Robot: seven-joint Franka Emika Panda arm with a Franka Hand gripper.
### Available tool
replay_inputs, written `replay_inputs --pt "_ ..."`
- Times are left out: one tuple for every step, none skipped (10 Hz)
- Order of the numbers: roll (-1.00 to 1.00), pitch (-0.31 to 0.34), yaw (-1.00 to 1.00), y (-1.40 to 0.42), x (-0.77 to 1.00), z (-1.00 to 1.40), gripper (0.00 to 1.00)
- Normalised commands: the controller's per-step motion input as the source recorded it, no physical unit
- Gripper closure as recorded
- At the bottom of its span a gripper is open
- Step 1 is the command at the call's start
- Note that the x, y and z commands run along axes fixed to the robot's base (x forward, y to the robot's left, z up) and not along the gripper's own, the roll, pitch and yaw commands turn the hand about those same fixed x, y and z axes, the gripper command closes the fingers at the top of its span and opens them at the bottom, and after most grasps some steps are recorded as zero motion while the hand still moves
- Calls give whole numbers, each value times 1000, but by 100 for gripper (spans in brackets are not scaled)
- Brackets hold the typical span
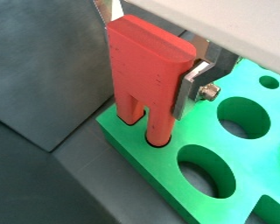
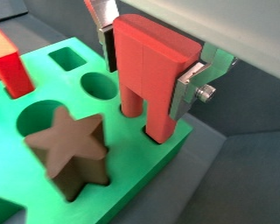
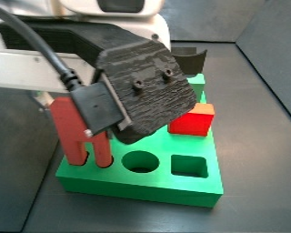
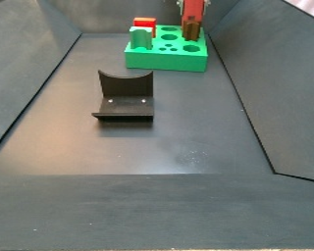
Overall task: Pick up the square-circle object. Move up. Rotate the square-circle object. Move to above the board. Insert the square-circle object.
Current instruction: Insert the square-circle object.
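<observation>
The claw (image 2: pixel 154 63) hangs over a corner of the board (image 2: pixel 143 179), its silver fingers (image 2: pixel 196 79) pinching the blocky top of the square-circle object (image 2: pixel 154 74), which stands upright with both legs reaching down into holes at the board's edge. In a wrist view a dark brown star (image 2: pixel 67 150) sits in the board nearby, a red cube (image 3: pixel 195 119) farther back. The fixture (image 4: pixel 123 95) stands well apart on the floor.
</observation>
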Motion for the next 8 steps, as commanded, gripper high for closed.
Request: replay_inputs --pt "20 -61 -114 49 -46 -294 100" --pt "0 -10 0 0 0 0 100" --pt "0 -40 0 0 -14 -140 100" --pt "273 -53 0 -171 -11 -411 100" --pt "451 -296 0 -183 -643 -194 100" --pt "344 -363 -14 -271 -374 -280 100" --pt "196 -320 -26 -57 -251 -514 100" --pt "127 -167 -109 -137 40 -854 100"
